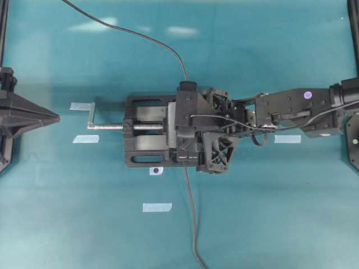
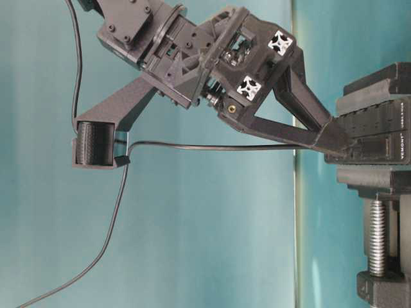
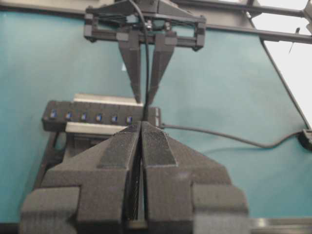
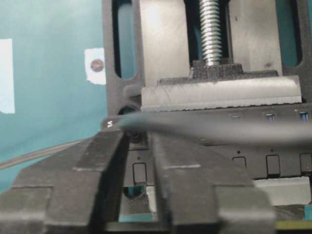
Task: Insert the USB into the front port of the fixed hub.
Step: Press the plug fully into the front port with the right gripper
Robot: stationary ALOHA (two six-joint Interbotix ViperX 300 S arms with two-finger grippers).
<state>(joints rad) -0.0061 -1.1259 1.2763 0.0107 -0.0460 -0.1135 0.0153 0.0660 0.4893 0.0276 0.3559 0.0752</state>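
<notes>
Your right claw point(image 3: 145, 95) has its two long, matte black tapered fingers nearly closed around the USB point(image 3: 146, 58), a thin dark grey cable, just above the front end of the fixed hub point(image 3: 100, 117). This hub, a narrow black bar with blue ports, lies clamped in the vise point(image 1: 147, 131) at the middle of the teal counter point(image 1: 269, 213). Your left claw point(image 3: 140, 146), with ribbed pads, is closed and empty.

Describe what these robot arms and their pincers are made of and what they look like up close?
Both are matte black. The right arm is blocky, with a purple dot, screws and thin black wires along it. The right gripper has long tapering fingers and white cross-shaped fittings. The left gripper has wedge fingers with rough, grainy pads.
</notes>
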